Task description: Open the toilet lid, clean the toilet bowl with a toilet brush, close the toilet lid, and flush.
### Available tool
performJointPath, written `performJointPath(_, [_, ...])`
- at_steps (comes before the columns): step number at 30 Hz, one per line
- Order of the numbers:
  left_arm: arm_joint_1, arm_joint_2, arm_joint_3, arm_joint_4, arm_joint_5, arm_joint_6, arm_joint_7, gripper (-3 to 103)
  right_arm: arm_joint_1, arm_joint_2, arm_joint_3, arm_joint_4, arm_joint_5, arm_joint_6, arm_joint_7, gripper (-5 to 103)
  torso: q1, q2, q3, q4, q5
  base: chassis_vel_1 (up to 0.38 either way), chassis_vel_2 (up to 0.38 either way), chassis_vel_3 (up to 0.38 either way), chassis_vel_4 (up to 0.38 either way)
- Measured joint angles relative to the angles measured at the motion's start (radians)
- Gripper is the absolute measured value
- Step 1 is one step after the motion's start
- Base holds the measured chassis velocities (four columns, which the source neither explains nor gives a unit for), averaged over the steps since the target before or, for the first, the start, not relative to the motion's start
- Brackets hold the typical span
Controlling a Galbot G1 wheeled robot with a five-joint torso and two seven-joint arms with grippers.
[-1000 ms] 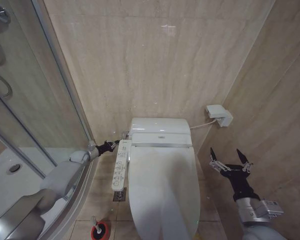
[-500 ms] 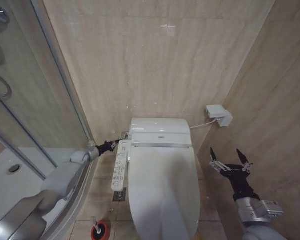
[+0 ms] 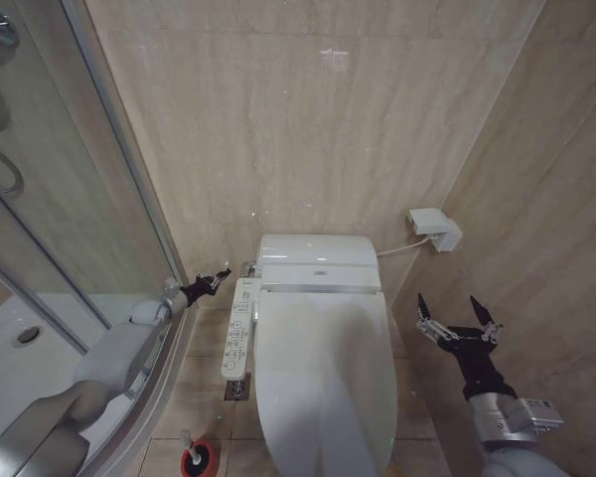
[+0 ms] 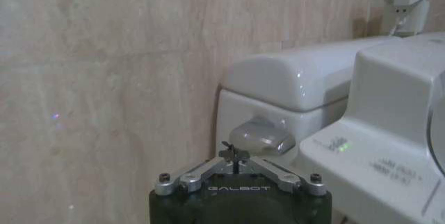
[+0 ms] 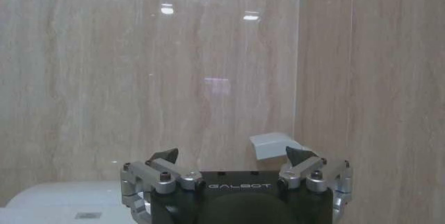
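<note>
Inspecting the left gripper [image 3: 219, 275], I find it clenched, empty, just short of the chrome flush lever [image 4: 261, 136]. Closed toilet lid [image 3: 323, 378] lies beside it; glossy, rigid, likely slippery. Right gripper [image 3: 457, 320] hangs released.

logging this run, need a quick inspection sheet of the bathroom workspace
surface: beige tiled floor.
job's things: lid closed over the toilet; brush upright in red holder on the floor, left of the toilet.
clutter: nothing seen.
grippers: left gripper shut, beside the chrome flush lever; right gripper open, idle right of the toilet.
cables: white cable from wall box to the toilet.
surroundings: glass shower enclosure on the left.
</note>
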Motion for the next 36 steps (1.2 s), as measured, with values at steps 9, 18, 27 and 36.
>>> performJointPath(9, [-0.013,-0.022,0.024,0.009,0.000,-0.001,0.024,0,0.000,0.000,0.000,0.000,0.000,0.000,0.000,100,0.000,0.000,0.000,0.0002,0.0003,-0.078,-0.006,0.082,0.010])
performJointPath(18, [-0.025,-0.017,0.048,0.008,-0.003,0.009,0.042,0,0.000,0.000,0.000,0.000,0.000,0.000,0.000,100,0.000,0.000,0.000,0.0004,-0.0001,0.000,0.000,0.000,0.000])
performJointPath(27, [-0.037,-0.029,0.063,0.032,-0.005,0.027,0.053,0,0.000,0.000,0.000,0.000,0.000,0.000,0.000,100,0.000,0.000,0.000,0.0006,0.0003,0.000,0.000,0.000,0.000])
performJointPath(36, [-0.034,-0.050,0.064,0.063,0.001,0.038,0.062,0,0.000,0.000,0.000,0.000,0.000,0.000,0.000,100,0.000,0.000,0.000,0.0006,0.0003,0.000,0.000,0.000,0.000])
